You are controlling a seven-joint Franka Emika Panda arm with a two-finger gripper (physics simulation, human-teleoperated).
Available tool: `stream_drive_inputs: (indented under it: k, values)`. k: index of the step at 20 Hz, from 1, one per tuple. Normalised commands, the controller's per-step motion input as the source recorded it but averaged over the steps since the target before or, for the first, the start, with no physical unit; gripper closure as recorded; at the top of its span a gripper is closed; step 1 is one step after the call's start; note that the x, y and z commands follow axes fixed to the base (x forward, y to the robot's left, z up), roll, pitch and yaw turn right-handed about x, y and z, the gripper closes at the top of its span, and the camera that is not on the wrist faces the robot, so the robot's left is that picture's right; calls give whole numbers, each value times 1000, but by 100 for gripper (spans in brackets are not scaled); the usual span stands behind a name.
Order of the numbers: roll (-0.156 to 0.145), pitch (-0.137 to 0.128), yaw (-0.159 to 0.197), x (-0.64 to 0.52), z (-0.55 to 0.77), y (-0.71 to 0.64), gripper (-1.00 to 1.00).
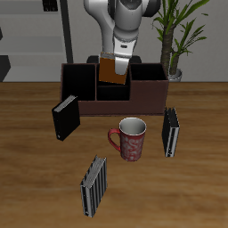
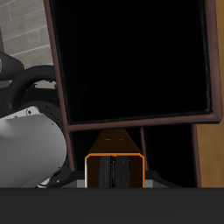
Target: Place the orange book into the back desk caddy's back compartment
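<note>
The orange book (image 1: 111,69) is clamped in my hand (image 1: 113,62), hanging upright below the fingers with its long axis near vertical, directly over the back desk caddy (image 1: 142,93). In the wrist view I look down the book's (image 2: 114,159) dark-edged end, framed by its thin orange cover, with my hand (image 2: 114,171) closed on it from both flat sides; beyond it gapes a dark rectangular cell with reddish-brown walls, which I take to be the back compartment (image 2: 131,61). So the relation that matters: the opening lies straight below and slightly ahead of the book's lower edge, and the book's flat faces look roughly parallel to the partitions, though I cannot tell the exact clearance. I judge the coming move to be a straight descent, keeping the book square to the narrow slot so a corner does not catch the rim. The book is a rigid, smooth hardback; the caddy is matt dark wood with thin upright dividers. Farther out on the wood-grain tabletop (image 1: 36,191) stand a black book (image 1: 64,118) just beside the caddy's end, a red patterned mug (image 1: 131,139), and two black-and-white striped books (image 1: 170,132) (image 1: 94,185), all clear of my path.
</note>
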Motion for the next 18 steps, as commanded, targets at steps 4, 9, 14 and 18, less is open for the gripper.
stream_drive_inputs:
  k: [4, 9, 14, 18]
  values:
    - [-5, 33, 8, -42, -137, -37, 100]
    - [4, 44, -2, 23, -233, 35, 100]
    - [7, 39, -14, 3, -253, 41, 100]
    - [10, 42, 0, 9, -265, 48, 100]
